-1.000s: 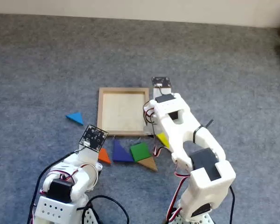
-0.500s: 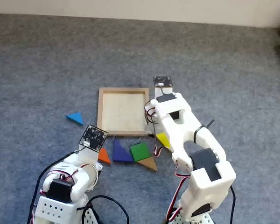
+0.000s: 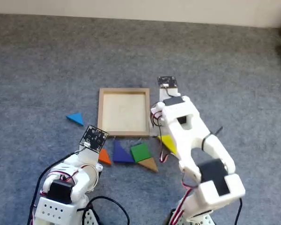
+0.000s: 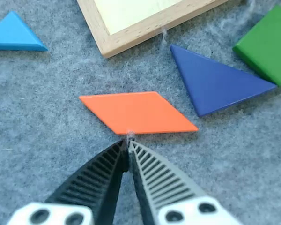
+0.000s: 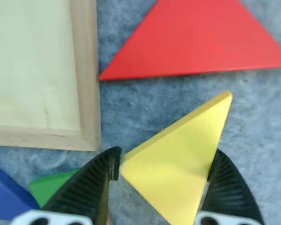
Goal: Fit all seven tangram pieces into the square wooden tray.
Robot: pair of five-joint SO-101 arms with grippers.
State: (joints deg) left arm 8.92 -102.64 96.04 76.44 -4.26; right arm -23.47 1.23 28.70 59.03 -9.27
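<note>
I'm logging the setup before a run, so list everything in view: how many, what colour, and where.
wooden tray: 1, pale wood, mid-carpet, nothing in it
light blue triangle: 1, light blue, left of the tray, apart
orange parallelogram: 1, orange, near the tray's front left corner
dark blue triangle: 1, dark blue, in front of the tray, right of the orange piece
green square: 1, green, right of the dark blue piece
brown triangle: 1, brown, against the green square's near side
red triangle: 1, red, beside the tray's right edge
yellow triangle: 1, yellow, off the tray's front right corner
carpet: 1, grey, under everything
left gripper: 1, black and grey fingers, shut, tips at the orange piece's edge
right gripper: 1, black fingers, open around the yellow triangle
</note>
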